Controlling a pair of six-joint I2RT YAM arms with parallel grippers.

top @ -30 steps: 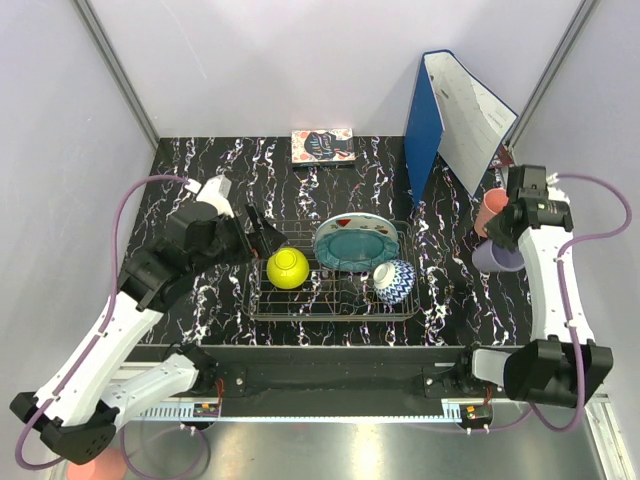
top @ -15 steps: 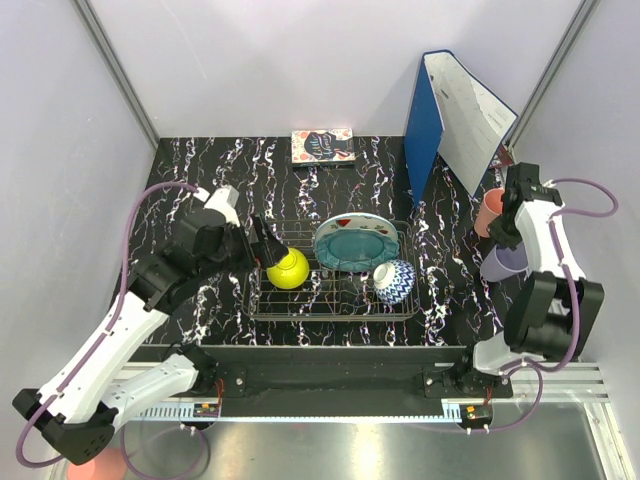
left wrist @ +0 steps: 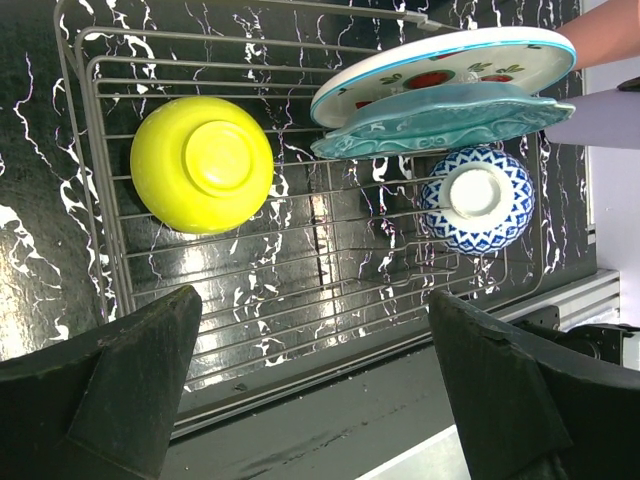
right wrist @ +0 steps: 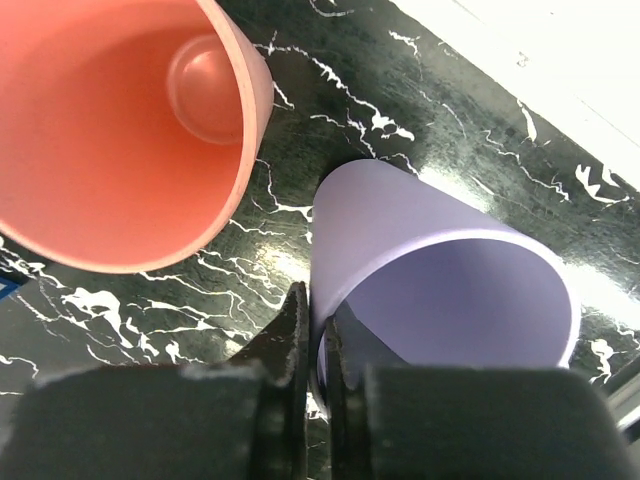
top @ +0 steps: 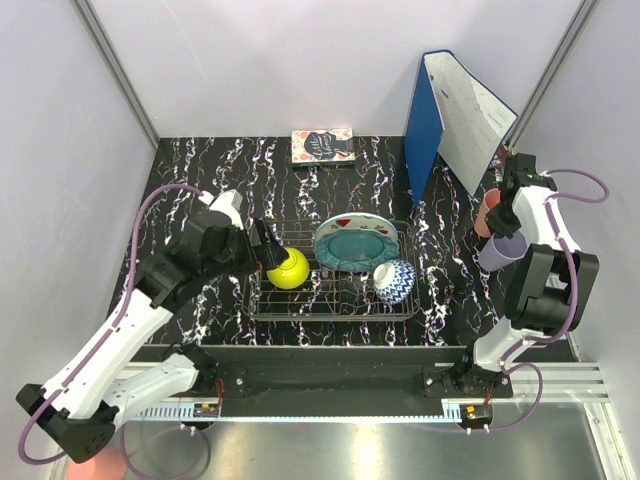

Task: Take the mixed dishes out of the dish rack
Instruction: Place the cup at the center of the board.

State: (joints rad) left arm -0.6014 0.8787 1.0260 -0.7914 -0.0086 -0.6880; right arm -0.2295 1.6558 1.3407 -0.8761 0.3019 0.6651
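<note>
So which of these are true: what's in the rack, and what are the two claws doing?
1. The yellow-green bowl sits upside down in the dish rack. True.
2. The pink cup is in the rack. False: it is on the table to the right of the rack, beside the lilac cup.
3. The right gripper pinches the lilac cup's wall. True.
4. The left gripper is clamped on the yellow-green bowl. False: its jaws stand wide open and hold nothing.
5. The teal plate lies flat on the table. False: it leans in the rack against the white plate.
</note>
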